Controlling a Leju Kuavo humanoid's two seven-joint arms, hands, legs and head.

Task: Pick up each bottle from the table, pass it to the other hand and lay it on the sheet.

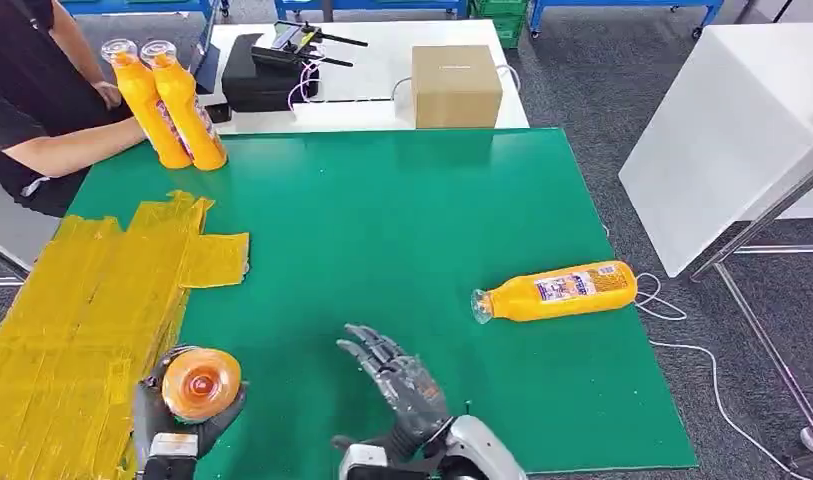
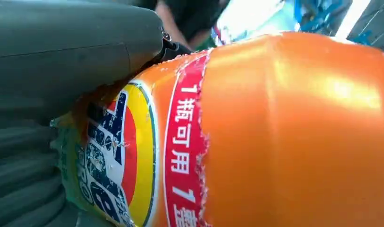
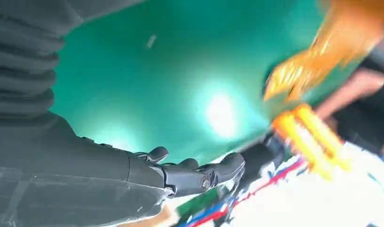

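My left hand grips an orange bottle, seen end-on near the table's front left, by the edge of the yellow sheet. In the left wrist view the bottle's orange body and label lie against my thumb. My right hand hovers with fingers spread and nothing in it, just right of the held bottle; its fingers are over the green mat. Another orange bottle lies on its side at the right of the mat. Two more bottles stand at the back left.
A person's arm reaches toward the two standing bottles at the back left. Behind the green mat a white table carries a cardboard box and a black device. A white table stands right; cables trail on the floor.
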